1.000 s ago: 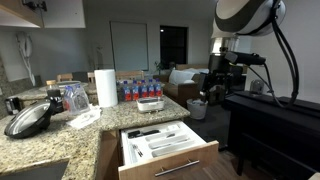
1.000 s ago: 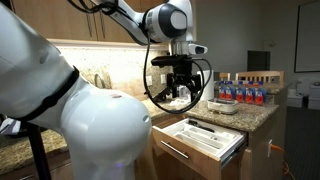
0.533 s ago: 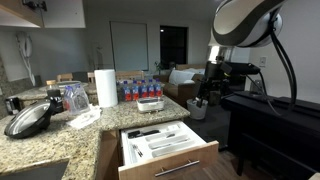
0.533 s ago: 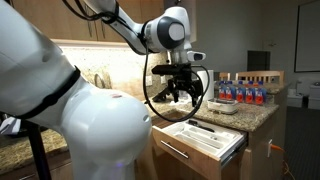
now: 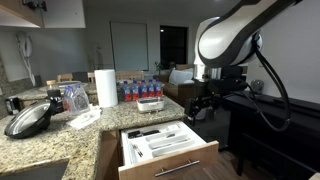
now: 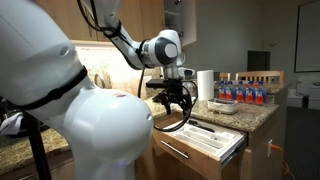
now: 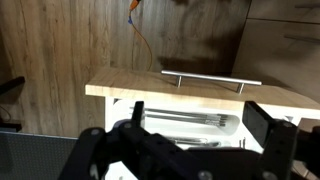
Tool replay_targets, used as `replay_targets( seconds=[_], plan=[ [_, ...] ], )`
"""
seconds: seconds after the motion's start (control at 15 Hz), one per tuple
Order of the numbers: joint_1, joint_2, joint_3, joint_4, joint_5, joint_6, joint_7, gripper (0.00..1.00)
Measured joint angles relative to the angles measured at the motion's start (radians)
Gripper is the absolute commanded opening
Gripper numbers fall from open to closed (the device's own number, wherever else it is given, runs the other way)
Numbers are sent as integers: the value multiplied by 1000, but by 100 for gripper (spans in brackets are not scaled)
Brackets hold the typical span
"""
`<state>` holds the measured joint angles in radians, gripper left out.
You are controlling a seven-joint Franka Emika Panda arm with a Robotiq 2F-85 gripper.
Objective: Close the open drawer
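Note:
The drawer stands pulled out under the granite counter, with a light-brown wood front, a silver bar handle and a white inside holding utensils. It also shows in an exterior view. In the wrist view the drawer front and handle lie just beyond my gripper, with the utensil tray between the fingers. The gripper is open and empty. It hovers above the drawer's outer end, not touching it.
The granite counter carries a paper towel roll, a pack of water bottles, a small tray, a black pan lid and a jar. A dark table stands beside the arm.
The arm has swung lower and closer to the open drawer. The gripper has come down towards the drawer's outer end. The drawer has not moved.

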<state>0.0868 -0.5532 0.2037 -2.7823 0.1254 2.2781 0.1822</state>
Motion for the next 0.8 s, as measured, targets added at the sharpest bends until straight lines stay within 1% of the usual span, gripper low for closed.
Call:
replay_targets(
  seconds=[0.33,0.53,0.8],
  plan=[
    [1,125,8,24,-1,-20,35,100],
    [13,201,8,62,-1,-84,35,100],
    [47,297,7,123,0,-155,25,100]
  ],
)
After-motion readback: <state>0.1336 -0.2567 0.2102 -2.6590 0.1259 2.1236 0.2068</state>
